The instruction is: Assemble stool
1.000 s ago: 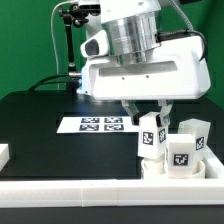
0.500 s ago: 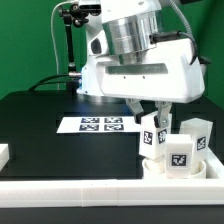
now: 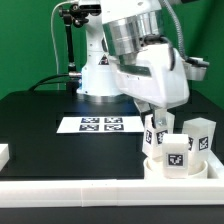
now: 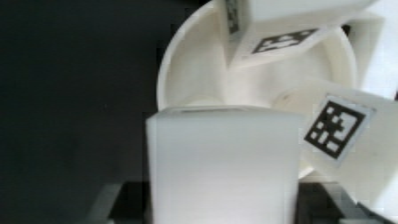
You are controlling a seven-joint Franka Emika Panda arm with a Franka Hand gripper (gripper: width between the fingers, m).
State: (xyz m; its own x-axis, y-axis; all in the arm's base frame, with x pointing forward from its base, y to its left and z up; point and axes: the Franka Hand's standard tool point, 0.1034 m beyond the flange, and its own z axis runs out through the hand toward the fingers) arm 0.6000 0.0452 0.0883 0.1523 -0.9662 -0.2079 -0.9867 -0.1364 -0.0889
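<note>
Clamping a leg [image 3: 151, 137] over the seat [image 3: 150, 165] at the front edge of the bench [image 3: 40, 125], the gripper [image 3: 153, 121] is crowded by two legs [image 3: 176, 152] [image 3: 202, 135], with bare bench behind.

White Panda arm [image 3: 145, 70] bent over toward the exterior view's right, wrist tilted, gripper [image 3: 153, 114] pointing downward, dark fingers [image 3: 143, 108] clamped on a leg [image 3: 155, 136]

The marker board [image 3: 100, 124] lies flat on the black table [image 3: 40, 115], with a long white rail [image 3: 70, 192] nearer me than it and a green curtain [image 3: 25, 40] well behind it.
</note>
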